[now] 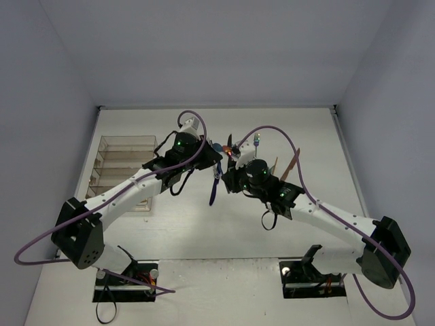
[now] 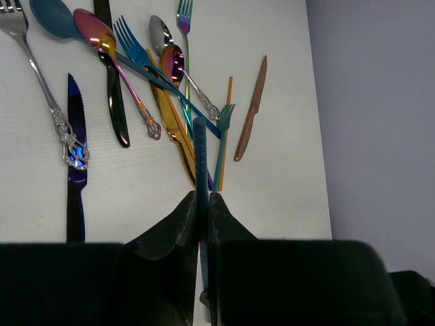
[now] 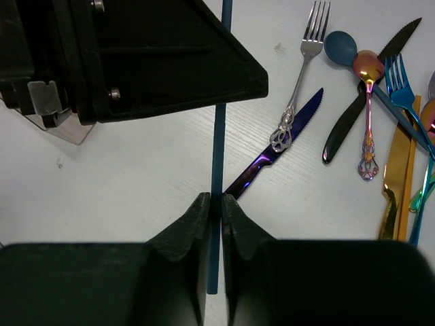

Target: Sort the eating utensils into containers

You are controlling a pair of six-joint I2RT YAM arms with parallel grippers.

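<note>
Closest to us in the left wrist view, the left end effector [image 2: 202, 204] has its fingers pressed together on a blue chopstick [image 2: 200, 146], which sticks out ahead of them above the desk [image 2: 279, 190]. We see the right end effector [image 3: 216, 204] pinching the same chopstick further along. The stick runs between the two, and in the right wrist view the left one's black body is just ahead. From above, both meet over the middle of the desk.

Beneath the chopstick the other utensils lie in a loose spread: a silver fork [image 2: 42, 85], a dark blue knife [image 2: 76, 112], a black knife [image 2: 115, 102], a pink spoon [image 2: 92, 30], a blue fork [image 2: 129, 37], a gold knife [image 2: 178, 139] and, slightly apart, a copper knife [image 2: 253, 109]. The clear tray [image 1: 112, 163] sits well to the left, partly under the left arm.
</note>
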